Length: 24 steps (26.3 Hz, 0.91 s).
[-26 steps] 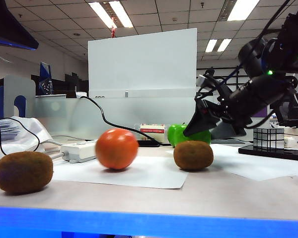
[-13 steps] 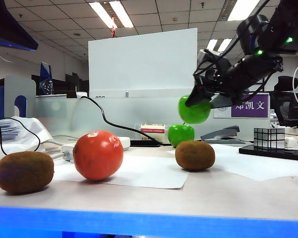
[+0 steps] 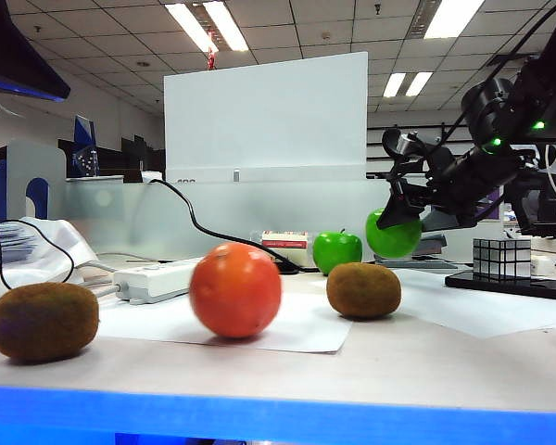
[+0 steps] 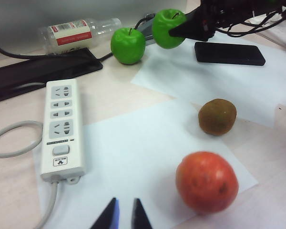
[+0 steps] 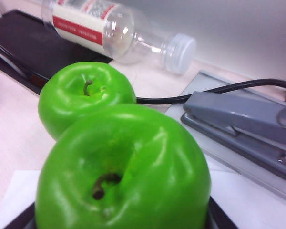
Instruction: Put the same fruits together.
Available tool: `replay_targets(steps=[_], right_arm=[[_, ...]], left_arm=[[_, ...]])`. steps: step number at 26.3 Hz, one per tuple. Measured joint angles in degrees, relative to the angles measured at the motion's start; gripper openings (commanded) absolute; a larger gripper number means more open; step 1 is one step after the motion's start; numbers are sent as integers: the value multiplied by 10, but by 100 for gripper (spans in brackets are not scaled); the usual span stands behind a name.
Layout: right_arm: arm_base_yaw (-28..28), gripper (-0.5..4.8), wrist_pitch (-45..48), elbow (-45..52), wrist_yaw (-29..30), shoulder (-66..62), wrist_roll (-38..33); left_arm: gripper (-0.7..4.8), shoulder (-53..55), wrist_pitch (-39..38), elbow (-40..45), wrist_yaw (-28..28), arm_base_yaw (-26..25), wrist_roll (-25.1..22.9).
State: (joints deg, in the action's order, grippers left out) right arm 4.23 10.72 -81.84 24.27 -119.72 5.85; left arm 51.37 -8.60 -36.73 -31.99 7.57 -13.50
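Right gripper (image 3: 396,211) carries a green apple (image 3: 394,235) above the desk at about three o'clock in the exterior view, jaws spread round it, near the second apple (image 3: 337,251) resting behind a kiwi (image 3: 363,290). Open desk lies between that kiwi and the orange-red fruit (image 3: 235,289); a second kiwi (image 3: 44,321) sits at eight o'clock near the front edge.

Seen from the left wrist, the left gripper (image 4: 122,215) hovers at six o'clock, jaws nearly together and empty, over white paper (image 4: 128,162) with clear room beside a power strip (image 4: 61,128). Counted: two apples, two kiwis, one orange-red fruit.

From the right wrist, the held apple fills the foreground, the other just beyond, before a bottle (image 5: 117,31).
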Motion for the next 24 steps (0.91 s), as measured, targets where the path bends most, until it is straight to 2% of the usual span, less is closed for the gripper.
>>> replay_targets(steps=[13,14,17,18,21,22,24], right_arm=[[7,-2,5,-19,10,-33,0],[7,26,1,-18,10,-37,0],[8,250,-3,-18,10,-45,0],[8,271,-3,-18,10,-45,0],[11,276,-1,-19,10,-45,-2],[11,294,-1,-19,10,-45,-2],[11,379,-1,-19,10,-45,-2]], left_arm=[[49,0,-2,0,0,0,0],[50,0,-2,0,0,0,0],[59,0,-2,0,0,0,0],[59,0,-2,0,0,0,0],[61,0,-2,0,0,0,0],[62,0,-2,0,0,0,0],[62,0,-2,0,0,0,0]])
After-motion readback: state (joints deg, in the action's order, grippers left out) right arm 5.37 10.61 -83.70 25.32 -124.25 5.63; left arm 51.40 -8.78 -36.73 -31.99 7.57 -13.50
